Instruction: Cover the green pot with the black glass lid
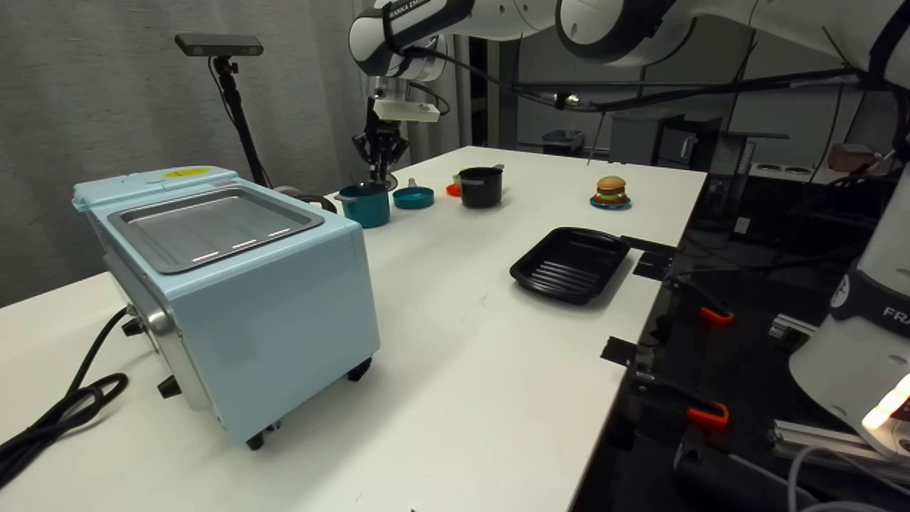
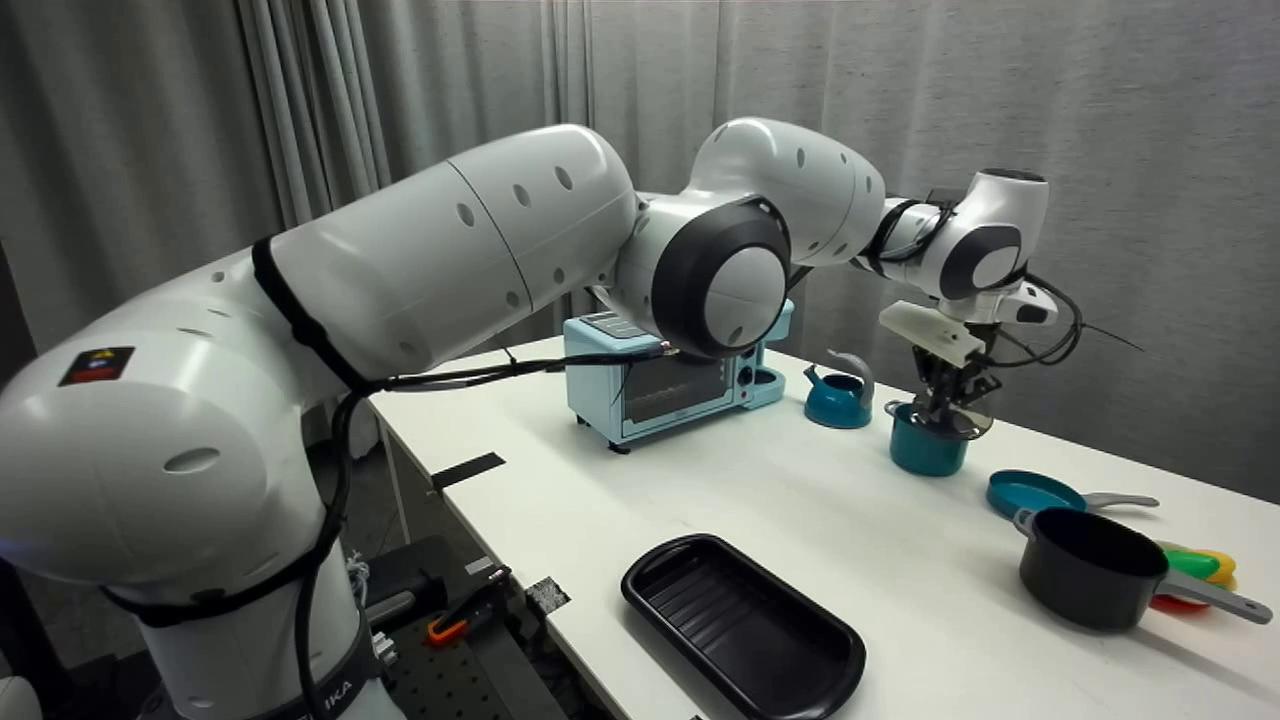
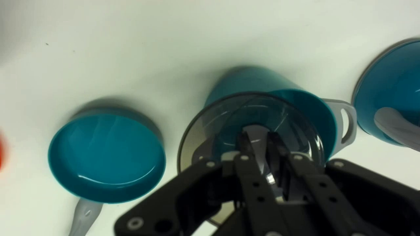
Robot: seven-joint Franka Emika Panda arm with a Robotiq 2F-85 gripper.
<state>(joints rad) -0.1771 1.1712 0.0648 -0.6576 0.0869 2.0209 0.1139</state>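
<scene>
In the wrist view, one teal pan [image 3: 106,154] sits left of the fingers [image 3: 246,164]. These pinch one black glass lid [image 3: 226,124] at its middle. Below them stands one green pot [image 3: 254,80], the lid over it off-centre, part of the pot's opening showing on the right; contact with the rim is unclear. Farther right of the fingers stands one teal kettle [image 3: 393,82].

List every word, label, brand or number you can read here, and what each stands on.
"FRANKA EMI": the robot's forearm, ending unclear.
"FRA": its base, cut off by the picture edge.
"IKA": that base in an exterior view, start out of sight.
Too small to read: yellow sticker on the blue oven; dark label on the robot's shoulder.
</scene>
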